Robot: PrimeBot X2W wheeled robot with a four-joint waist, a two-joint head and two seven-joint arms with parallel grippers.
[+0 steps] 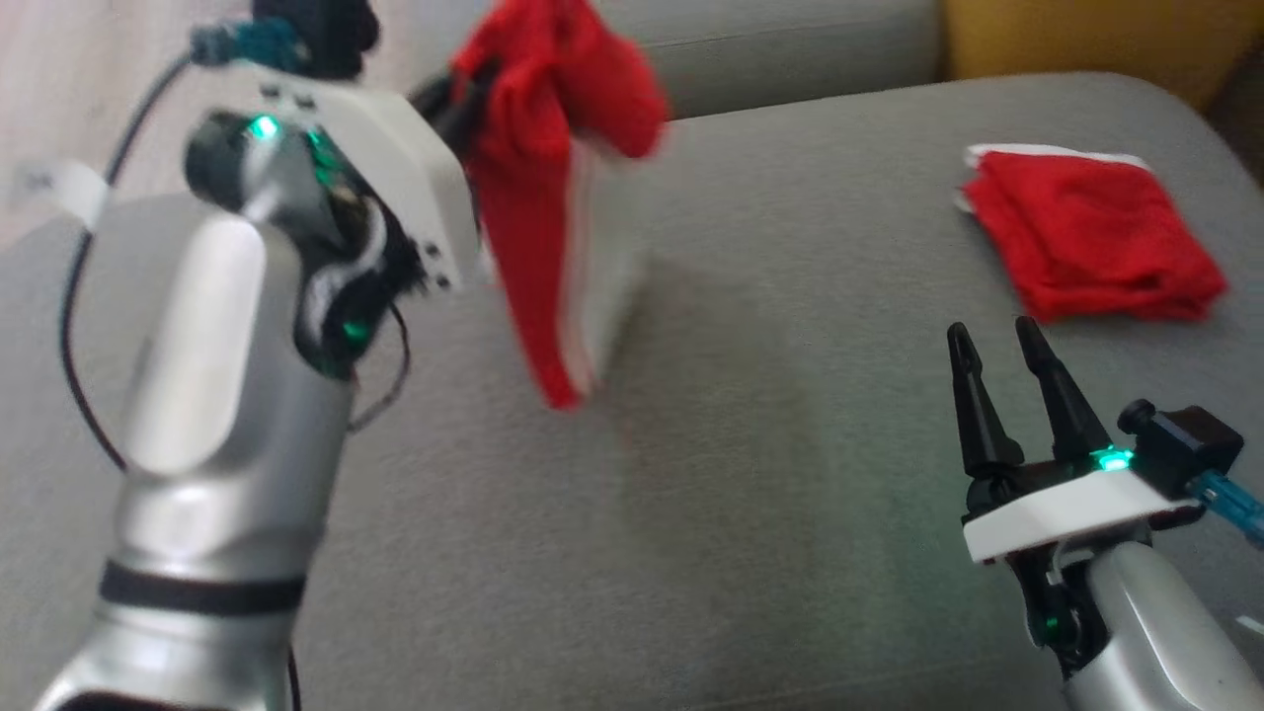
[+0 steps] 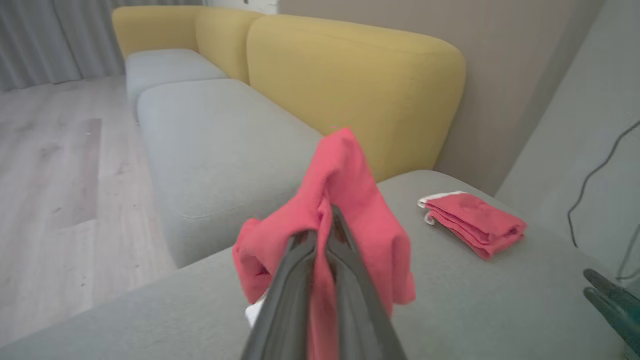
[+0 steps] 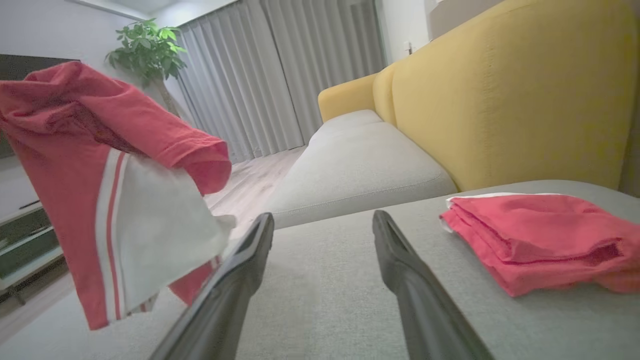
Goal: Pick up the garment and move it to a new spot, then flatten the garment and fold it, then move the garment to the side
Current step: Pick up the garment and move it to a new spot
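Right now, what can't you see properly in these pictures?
- Head view: the hanging red-and-white cloth garment is smeared by motion blur, so its shape is unclear.
- Left wrist view: the shut left gripper's dark fingers cover the garment's lower part.
- Right wrist view: the folded red cloth garment is cut off by the right edge.
- Head view: the cloth hides the left gripper's fingertips.

A home living room: yellow-backed sofa (image 3: 500, 100), grey curtains (image 3: 260, 75), potted plant (image 3: 145, 47) (wood floor (image 2: 60, 175) too).
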